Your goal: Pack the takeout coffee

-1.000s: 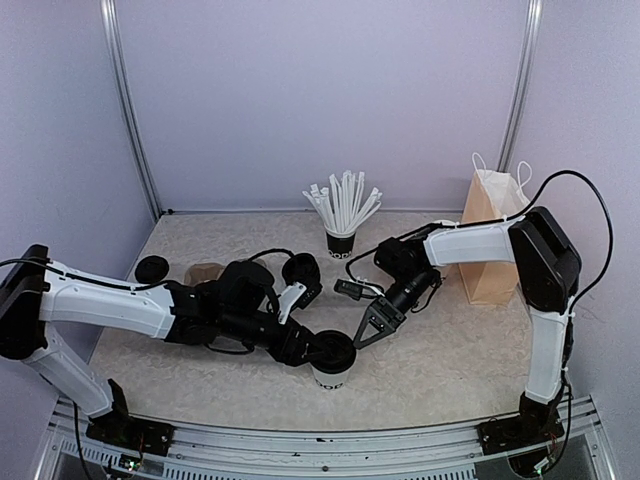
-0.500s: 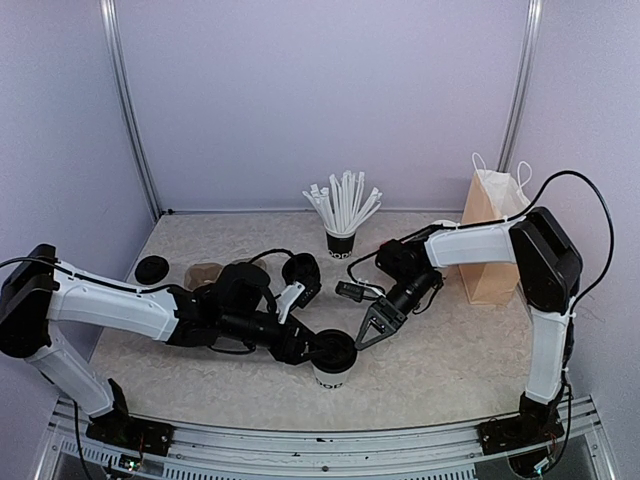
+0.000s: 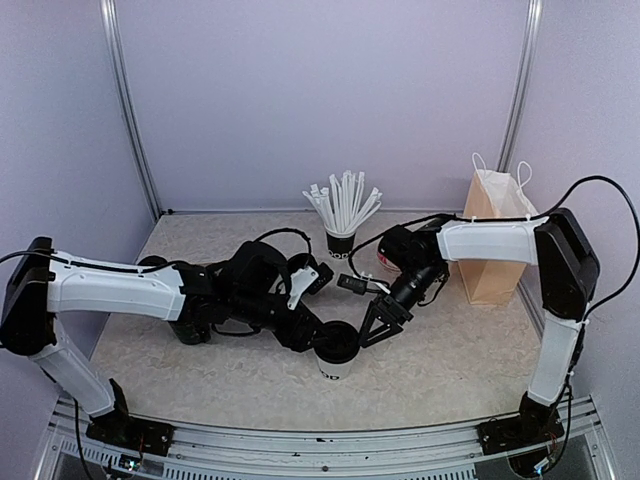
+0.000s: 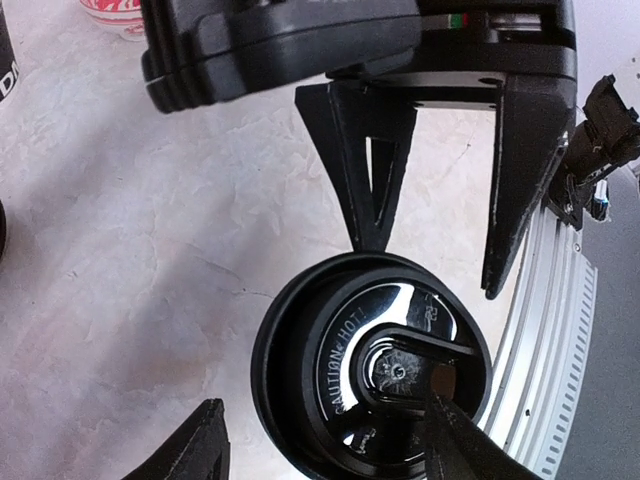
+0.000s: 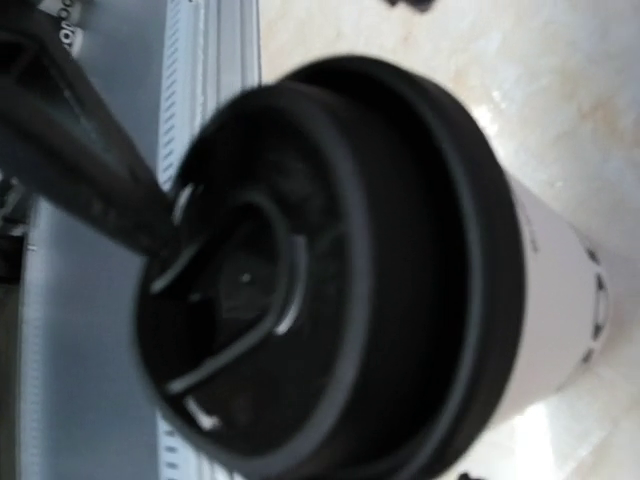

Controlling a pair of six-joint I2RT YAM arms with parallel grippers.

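Observation:
The takeout coffee, a white paper cup (image 3: 336,368) with a black lid (image 3: 338,342), stands upright near the table's front middle. My left gripper (image 3: 318,334) hovers over its left side, open. In the left wrist view its fingers straddle the lid (image 4: 340,370), the right fingertip (image 4: 452,445) lying over the lid's rim and the left one (image 4: 200,445) apart from it. My right gripper (image 3: 377,323) sits at the cup's right, open, its two fingers (image 4: 372,170) spread with bare table between them. The right wrist view is filled by the lid (image 5: 330,260) and cup wall (image 5: 560,300).
A brown paper bag (image 3: 493,235) with handles stands upright at the right back. A black cup of white straws (image 3: 341,212) is behind the arms. A red-and-white item (image 3: 384,259) lies by the right wrist. The metal rail (image 4: 560,330) runs close in front of the cup.
The left arm has shifted a little over the cup, its jaws wider. The right gripper has shifted a little along the cup's right side and opened wider.

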